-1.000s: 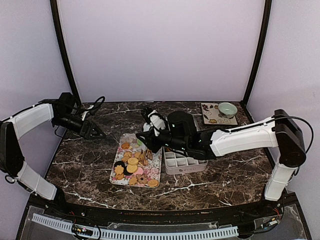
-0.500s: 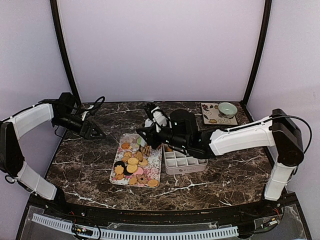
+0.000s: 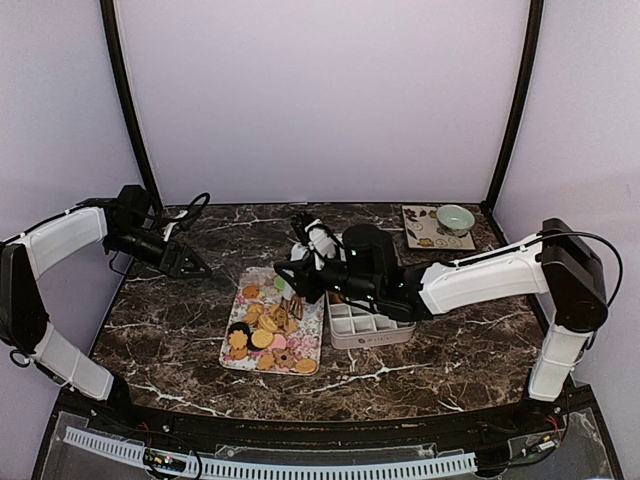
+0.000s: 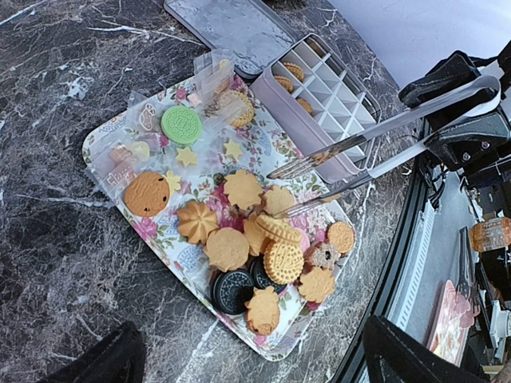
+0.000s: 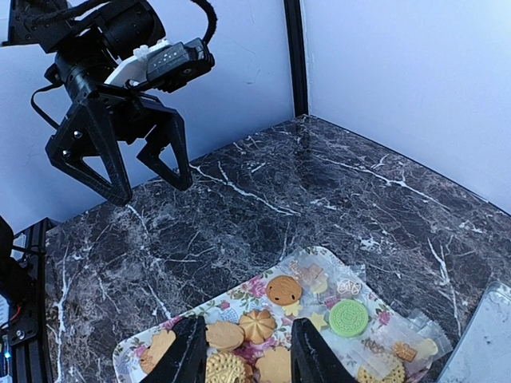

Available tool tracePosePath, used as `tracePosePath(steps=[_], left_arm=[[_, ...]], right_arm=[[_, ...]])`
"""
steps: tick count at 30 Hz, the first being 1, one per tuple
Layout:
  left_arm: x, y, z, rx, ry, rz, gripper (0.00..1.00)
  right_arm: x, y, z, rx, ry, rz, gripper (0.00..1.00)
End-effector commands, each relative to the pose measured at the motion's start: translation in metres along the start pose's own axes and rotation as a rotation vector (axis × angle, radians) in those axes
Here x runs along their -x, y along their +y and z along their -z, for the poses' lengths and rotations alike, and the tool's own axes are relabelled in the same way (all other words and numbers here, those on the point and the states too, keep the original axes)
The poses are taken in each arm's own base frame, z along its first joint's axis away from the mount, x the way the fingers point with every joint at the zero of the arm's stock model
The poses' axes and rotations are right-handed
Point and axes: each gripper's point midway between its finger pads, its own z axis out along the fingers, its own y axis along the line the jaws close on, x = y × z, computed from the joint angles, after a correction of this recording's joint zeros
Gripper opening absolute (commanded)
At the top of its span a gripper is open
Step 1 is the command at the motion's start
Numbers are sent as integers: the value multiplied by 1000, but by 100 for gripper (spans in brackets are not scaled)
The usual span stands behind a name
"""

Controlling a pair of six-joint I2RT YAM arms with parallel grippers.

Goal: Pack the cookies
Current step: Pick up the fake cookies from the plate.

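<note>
**Tongs over the tray, brittle cookies to lift**

My right end effector [image 4: 467,112] is clamped on the tongs [image 4: 383,126], whose tips hang empty over the cookies [image 4: 227,247] heaped on the tray [image 4: 160,239]; a few more already sit in the box [image 4: 299,112] just beside it. My left end effector [image 5: 152,187] is spread wide and holds nothing, well apart over the far left of the table [image 4: 64,271]. I judge the cookies light, stiff and crumbly, so I'd pinch a top one across its opposite edges with a gentle squeeze. The overlapping ones may slide, and the clear-wrapped ones look slippery. The tray's raised rim, the box's thin dividers and the lid [image 4: 231,28] behind the box hem the path in; there is open room to the tray's left.
</note>
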Motion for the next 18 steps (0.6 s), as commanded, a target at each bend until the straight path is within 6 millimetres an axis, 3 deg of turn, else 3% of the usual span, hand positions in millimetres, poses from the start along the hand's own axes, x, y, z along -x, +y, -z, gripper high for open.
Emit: tracePosePath(steps=[1, 5, 11, 18], left_arm=[[4, -6, 8, 3, -8, -18, 98], [3, -5, 6, -3, -7, -11, 98], [2, -3, 4, -4, -4, -4, 98], [3, -4, 6, -3, -9, -8, 98]], right_arm=[[9, 12, 3, 77, -46, -37, 37], [-1, 17, 6, 88, -26, -39, 39], [-14, 3, 6, -2, 7, 9, 38], [-12, -12, -3, -106, 27, 88, 38]])
